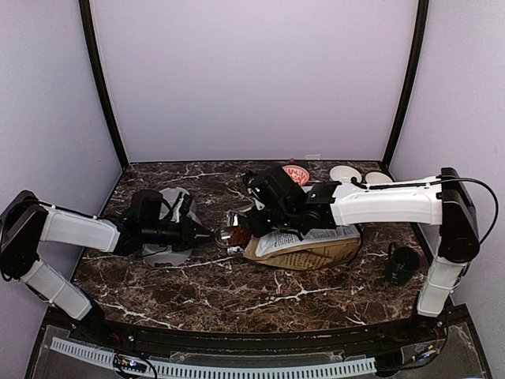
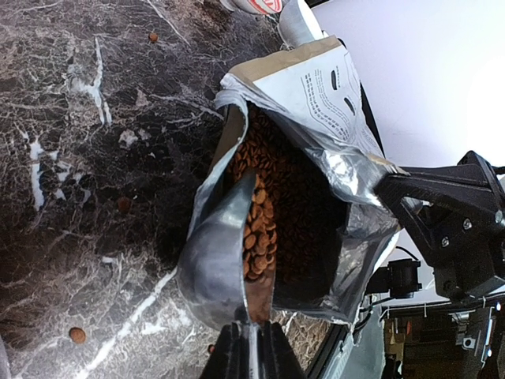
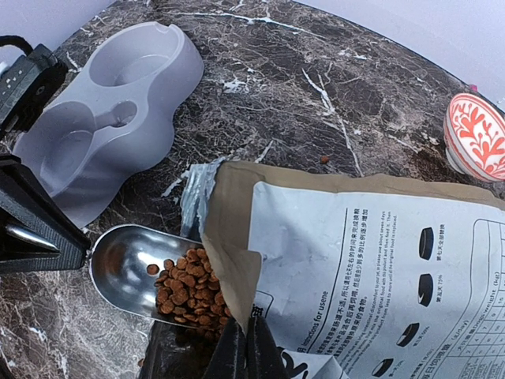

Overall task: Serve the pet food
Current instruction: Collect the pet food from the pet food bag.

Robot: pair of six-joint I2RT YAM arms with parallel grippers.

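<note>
At mid-bench (image 1: 197,292), the bag (image 1: 316,251) lies on its side, its mouth gaping toward the left. The left tool (image 2: 249,343) is clamped on the handle of a metal scoop (image 2: 213,253), whose front end sits inside the bag's mouth. Kibble (image 2: 272,197) fills the inside of the bag, and a heap of it lies in the front half of the scoop; the half nearer the handle is bare metal. The right tool (image 3: 245,347) is pinched closed on the bag's upper lip, so that lip stands lifted off the bench. A few loose bits of kibble lie on the bench beside the bag. The grey bowl (image 3: 118,110) stands left of the bag, under the left arm's wrist. The red bowl (image 3: 477,134) stands behind the bag, near the back wall.
</note>
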